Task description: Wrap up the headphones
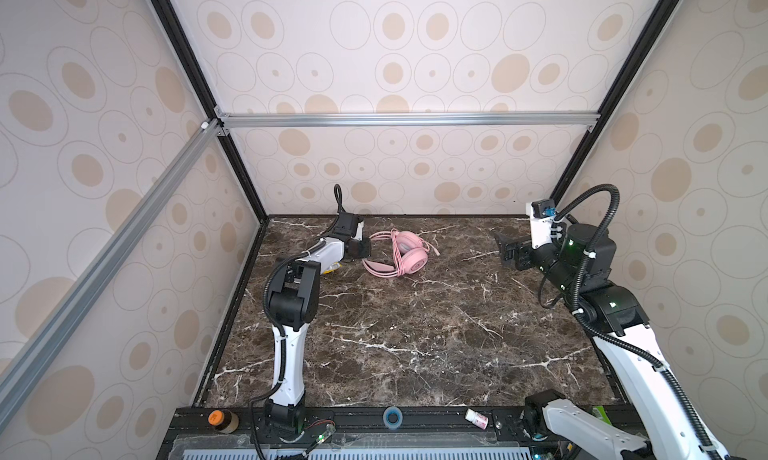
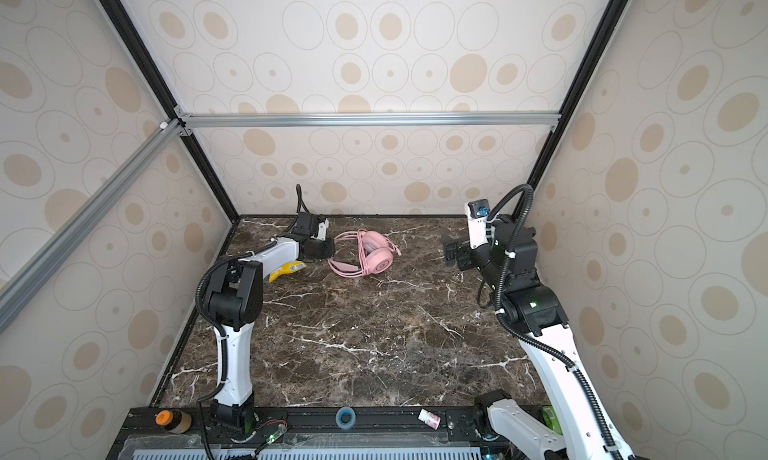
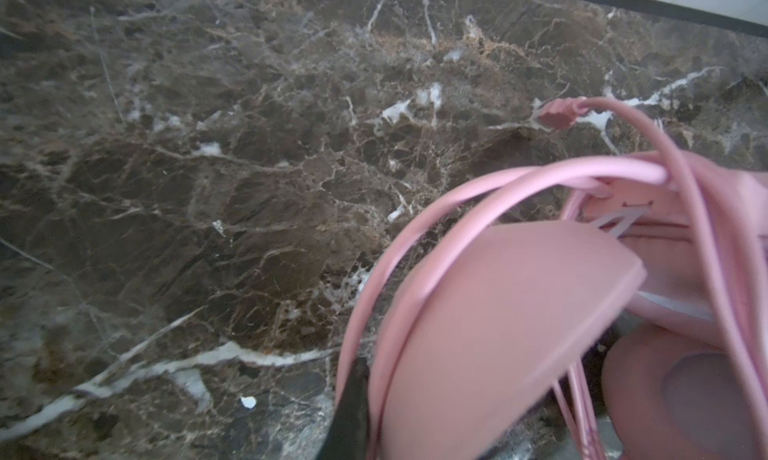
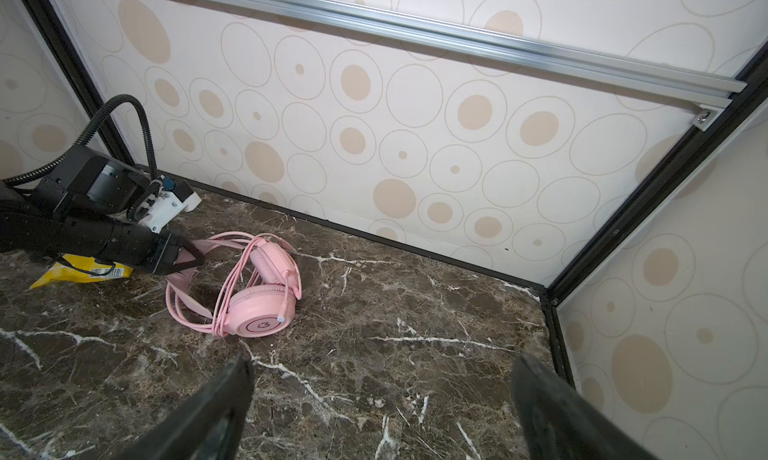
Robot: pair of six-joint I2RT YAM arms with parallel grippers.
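**Item:** headphones (image 1: 401, 254), pink, laid on the desk (image 1: 415, 345) near its far edge, left of the middle.

**Cable** (image 4: 224, 296): seen looped several times round the headband and cups. The wrap is judged mostly done.

**Plug** (image 3: 557, 114): left free on the desk just beside the cups. Tucking it in is judged the remaining step.

**Left tool** (image 4: 183, 257): set at the headband. Whether it is clenched on the band or released cannot be told.

**Right tool** (image 1: 503, 250): jaws spread wide, nothing held, placed near the right edge, well apart from the headphones.

**Views:**
- The mic (image 4: 284, 300) is shown by the right wrist view and both top views.
- The plug is shown closest by the left wrist view.
- The right tool's place on the desk is given only in both top views.
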